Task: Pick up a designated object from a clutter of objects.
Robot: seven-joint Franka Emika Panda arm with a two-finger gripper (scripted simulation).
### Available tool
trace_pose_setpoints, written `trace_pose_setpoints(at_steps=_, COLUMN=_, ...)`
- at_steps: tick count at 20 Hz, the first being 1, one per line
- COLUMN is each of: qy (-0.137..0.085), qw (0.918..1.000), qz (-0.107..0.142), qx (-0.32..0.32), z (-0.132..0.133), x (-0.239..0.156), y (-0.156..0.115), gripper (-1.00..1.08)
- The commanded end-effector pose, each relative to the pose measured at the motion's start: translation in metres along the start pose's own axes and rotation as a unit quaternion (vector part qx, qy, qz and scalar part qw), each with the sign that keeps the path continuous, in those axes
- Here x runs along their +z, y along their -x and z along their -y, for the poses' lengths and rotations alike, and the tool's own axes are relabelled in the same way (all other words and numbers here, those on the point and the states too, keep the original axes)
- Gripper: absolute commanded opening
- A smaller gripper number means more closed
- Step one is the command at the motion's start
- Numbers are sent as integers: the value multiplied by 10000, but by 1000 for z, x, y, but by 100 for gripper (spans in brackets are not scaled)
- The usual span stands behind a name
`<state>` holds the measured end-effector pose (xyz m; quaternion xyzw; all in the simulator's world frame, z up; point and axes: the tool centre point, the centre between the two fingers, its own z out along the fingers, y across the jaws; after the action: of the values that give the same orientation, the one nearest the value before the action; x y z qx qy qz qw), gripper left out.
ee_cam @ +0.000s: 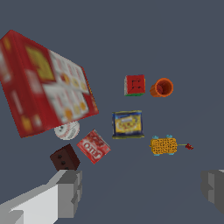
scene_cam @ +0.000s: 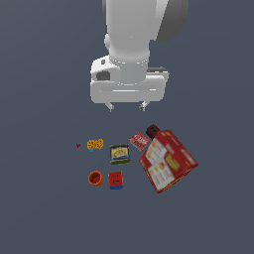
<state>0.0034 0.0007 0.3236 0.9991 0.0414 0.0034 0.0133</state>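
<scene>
The designated cube (scene_cam: 115, 180) has a red face with dark dots and a blue side. It sits on the floor beside the orange cup (scene_cam: 95, 178); the wrist view shows the cube (ee_cam: 134, 85) next to the cup (ee_cam: 162, 87). My gripper (scene_cam: 127, 106) hangs high above the clutter, farther back than the objects in the exterior view. It is open and empty, with its fingers (ee_cam: 65, 192) wide apart. In the wrist view the gripper (ee_cam: 140, 188) is far from the cube. Nothing touches the cube.
A dark tin with a yellow label (scene_cam: 119, 154), a yellow-orange block (scene_cam: 95, 144), a flat red packet (scene_cam: 139, 141), a brown block (scene_cam: 152, 131) and a big tilted red-and-white box (scene_cam: 167, 160) lie around. A white round object (ee_cam: 67, 130) peeks from under the box (ee_cam: 46, 85).
</scene>
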Motion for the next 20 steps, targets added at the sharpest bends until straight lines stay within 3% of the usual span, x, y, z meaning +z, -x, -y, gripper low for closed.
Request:
trace_pose_setpoints(at_steps=1, qy=3, qw=10000, qz=-2, qx=-4, z=0, x=0, y=0, gripper=100)
trace_pose_setpoints(at_steps=10, qy=-11, qw=10000, qz=-1, qx=-15, z=-3, x=10, y=-10, gripper=100)
trace_pose_setpoints(at_steps=20, qy=-63, qw=10000, qz=6, qx=-48, z=-14, x=55, y=-50, gripper=100)
